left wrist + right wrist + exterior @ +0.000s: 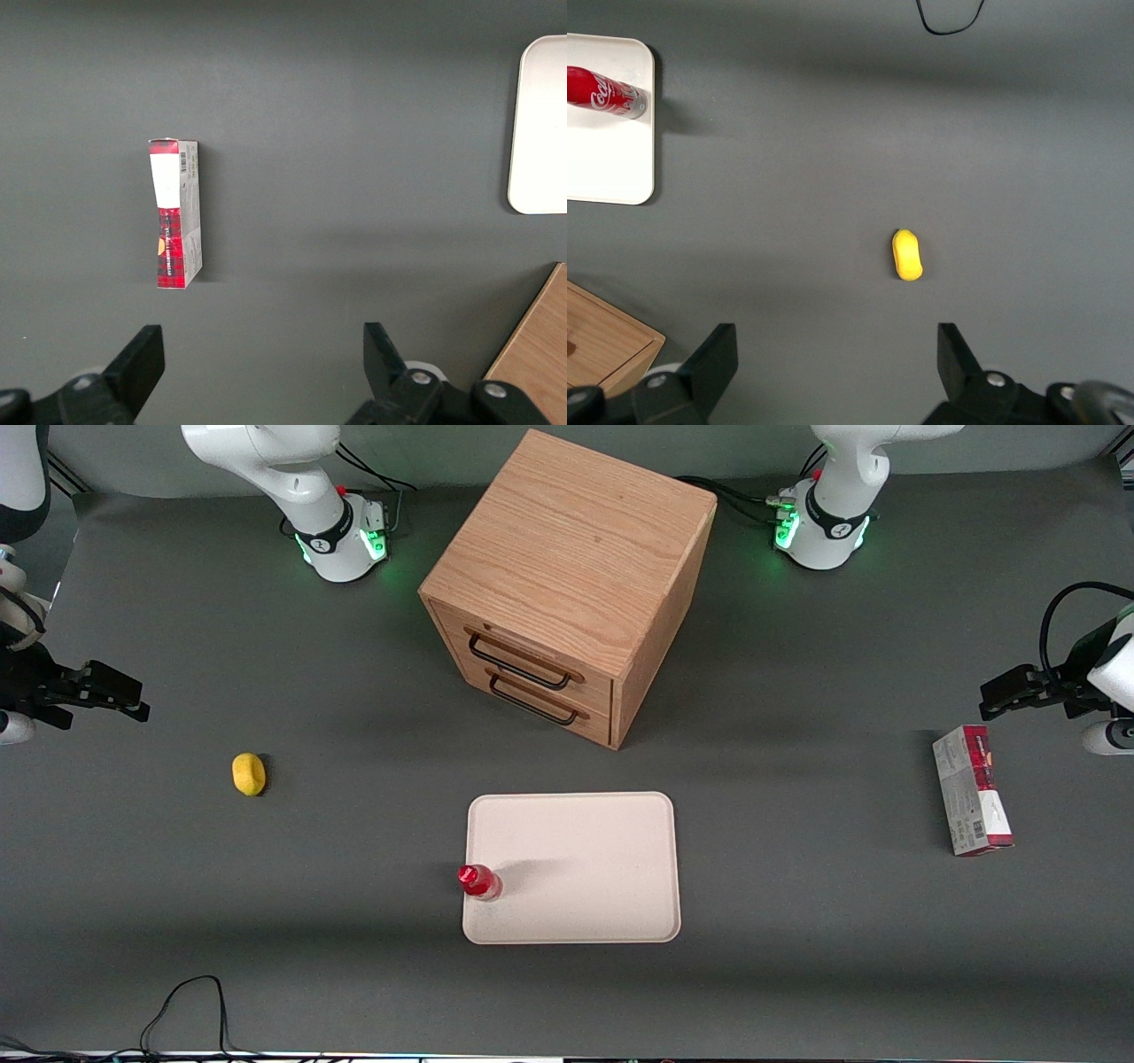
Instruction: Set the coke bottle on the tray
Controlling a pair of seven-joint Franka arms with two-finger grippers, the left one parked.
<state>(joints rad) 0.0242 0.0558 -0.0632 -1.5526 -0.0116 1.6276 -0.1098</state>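
The coke bottle (pixel 478 881), small, slim and red with a red cap and white lettering, stands upright on the cream-beige tray (pixel 585 868), at the tray's edge toward the working arm's end. It also shows in the right wrist view (pixel 604 92), on the tray's (pixel 607 159) corner. My right gripper (pixel 120 695) is open and empty, raised high at the working arm's end of the table, well away from the bottle. In its own view the gripper (pixel 835 354) hangs wide open over bare table.
A small yellow lemon-like lump (pixel 249 774) lies on the grey table between my gripper and the tray; it shows in the wrist view too (pixel 907 254). A wooden two-drawer cabinet (pixel 567 584) stands farther from the camera than the tray. A red-and-grey carton (pixel 972 802) lies toward the parked arm's end.
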